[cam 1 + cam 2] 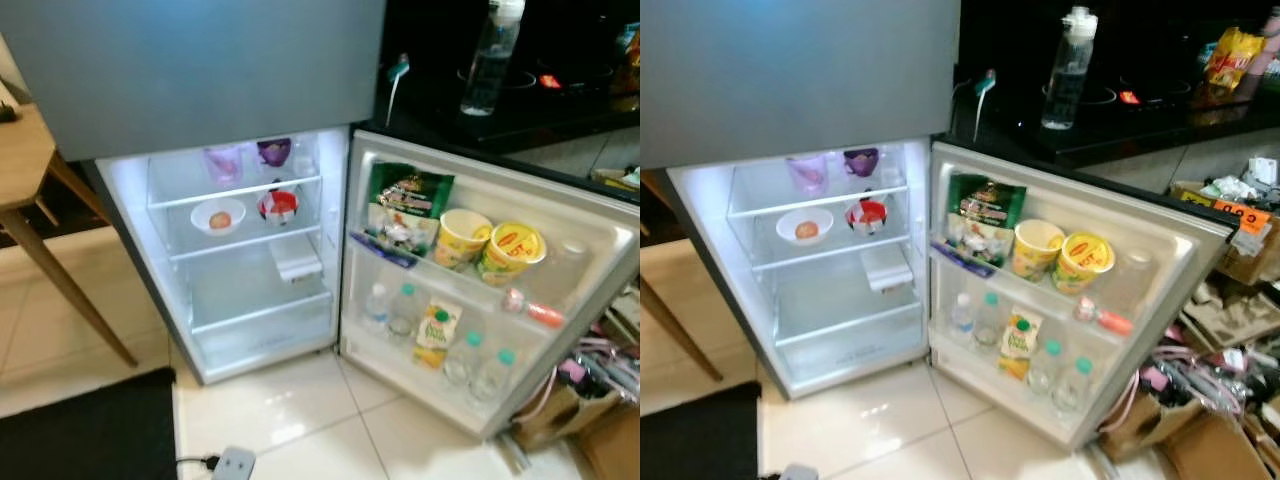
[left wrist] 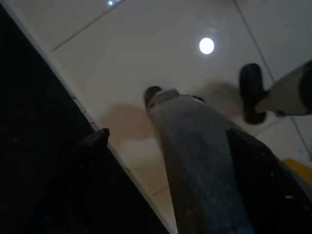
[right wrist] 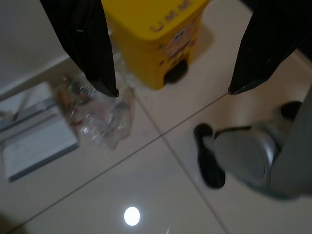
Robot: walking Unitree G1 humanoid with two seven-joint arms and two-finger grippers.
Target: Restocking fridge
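Right wrist view shows you the right end effector (image 3: 173, 68) hanging low over the tiled floor (image 3: 146, 185), its two black fingers spread well apart and empty, with a yellow bin (image 3: 156, 34) and a crumpled clear plastic bag (image 3: 105, 117) lying just beyond the fingertips and the robot's own foot (image 3: 207, 156) close by. The left end effector (image 2: 168, 141) hangs idle too, fingers apart with nothing gripped, over the edge of a dark mat (image 2: 44, 146). From the head views, the fridge (image 1: 240, 250) stands open before you: bowls and cups sit on the upper shelves, the lower shelves are bare, and the door (image 1: 480, 290) racks carry a green packet (image 1: 408, 205), two yellow tubs (image 1: 490, 245), small bottles and a green-and-yellow carton (image 1: 437, 335). A tall clear bottle (image 1: 490, 60) stands on the dark counter (image 1: 520, 120) above the door. Your risks, as I judge them: neither end effector holds stock, so you must fetch something first; stepping around could catch the bag, the bin or the mat's edge underfoot; the clutter of boxes and cables (image 1: 1200, 380) beside the open door crowds any approach from that side; and a careless reach could knock the door's crowded racks. Writing is hard to read: dark letters on the bin's lid and a red-and-yellow logo on the tubs, neither legible.
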